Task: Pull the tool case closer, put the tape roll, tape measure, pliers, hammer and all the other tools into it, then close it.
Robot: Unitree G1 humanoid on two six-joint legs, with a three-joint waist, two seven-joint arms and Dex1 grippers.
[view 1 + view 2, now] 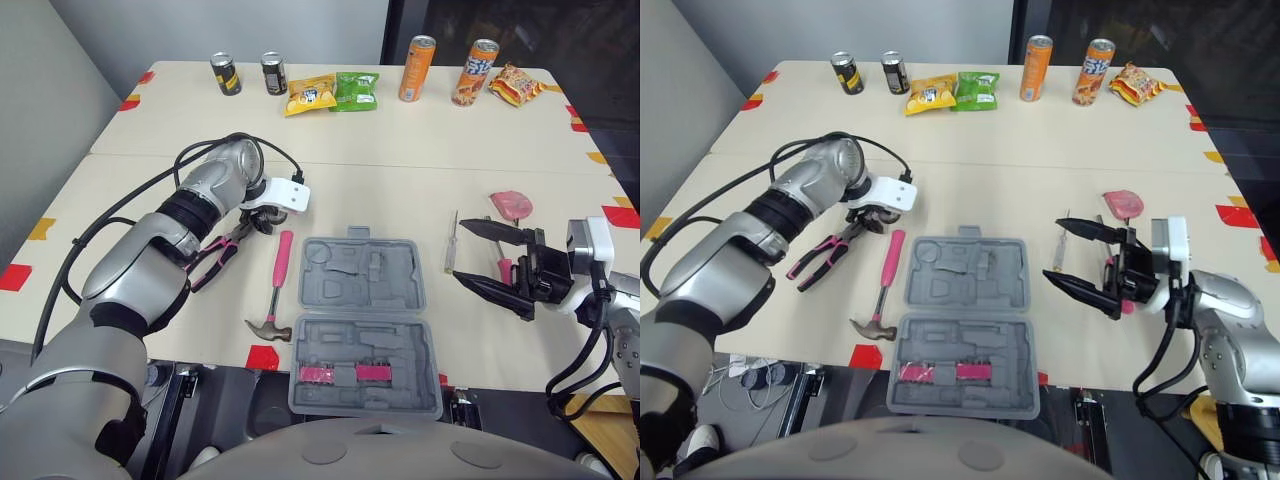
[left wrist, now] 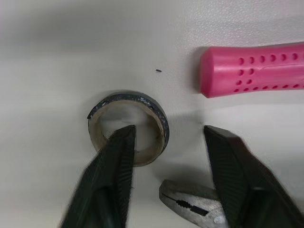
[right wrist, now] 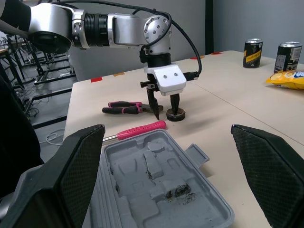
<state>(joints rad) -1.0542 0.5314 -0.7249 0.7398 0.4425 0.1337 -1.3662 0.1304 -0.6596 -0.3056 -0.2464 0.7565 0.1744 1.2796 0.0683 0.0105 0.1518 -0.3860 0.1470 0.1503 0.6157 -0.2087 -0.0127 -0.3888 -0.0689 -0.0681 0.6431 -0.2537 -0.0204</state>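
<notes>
We saw the tape roll [image 2: 142, 100] lying flat on the table [image 1: 400, 150], to the left of the tool case [image 1: 365, 275] and well short of it. It was a small ring with a dark, worn outer band and a pale cardboard core. The left tool [image 2: 168, 133] stood over it, released. One black finger was down inside the ring's hole and the other outside, so the two straddled the ring's wall without squeezing it.

The roll was crowded. The butt of the hammer [image 1: 284, 262], with its pink dimpled handle, lay just beside it. The metal nose of the pliers [image 1: 213, 258] reached in between the two fingers.

The grey case lay open near the table's front edge. Its moulded recesses were bare except for two pink strips [image 1: 340, 373] in the nearer half.

To the right of the case the right tool [image 1: 459, 251] hovered spread wide, gripping nothing. A thin screwdriver [image 1: 452, 240] lay beside it, and a pink rounded object [image 1: 511, 204] further back was too small for us to name.

Cans [image 1: 417, 68] and snack bags [image 1: 310, 95] lined the far edge.
</notes>
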